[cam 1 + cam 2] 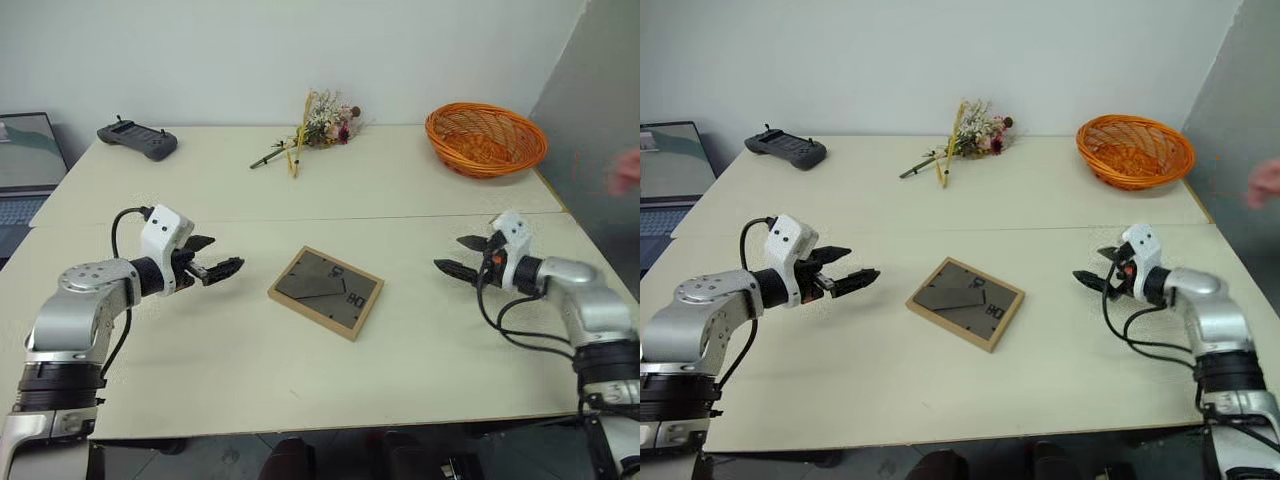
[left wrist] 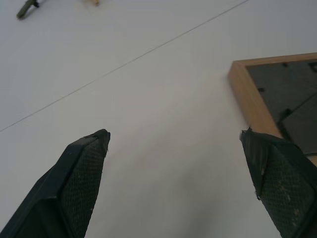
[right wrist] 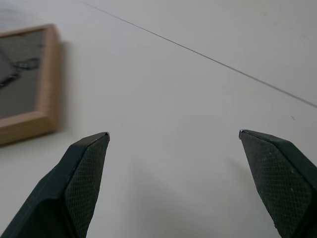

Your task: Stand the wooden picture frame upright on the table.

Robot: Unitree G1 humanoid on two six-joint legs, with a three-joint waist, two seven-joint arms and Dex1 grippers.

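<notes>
The wooden picture frame (image 1: pixel 326 291) lies flat, back side up, near the middle of the cream table (image 1: pixel 230 350); its dark back panel and folded stand face upward. My left gripper (image 1: pixel 222 257) hovers open to the frame's left, pointing toward it, with nothing between its fingers. The frame's light-wood corner (image 2: pixel 247 91) shows in the left wrist view, just beyond one fingertip (image 2: pixel 270 158). To the frame's right, my right gripper (image 1: pixel 456 256) is open and empty, also aimed at the frame. The right wrist view catches the frame's edge (image 3: pixel 34 119) a short way ahead.
An orange wicker basket (image 1: pixel 486 139) sits at the back right. Dried flowers (image 1: pixel 318 128) lie at the back middle, a black controller (image 1: pixel 138 139) at the back left. A laptop (image 1: pixel 25 165) stands off the table's left edge. A person's hand (image 1: pixel 626 172) shows at the right.
</notes>
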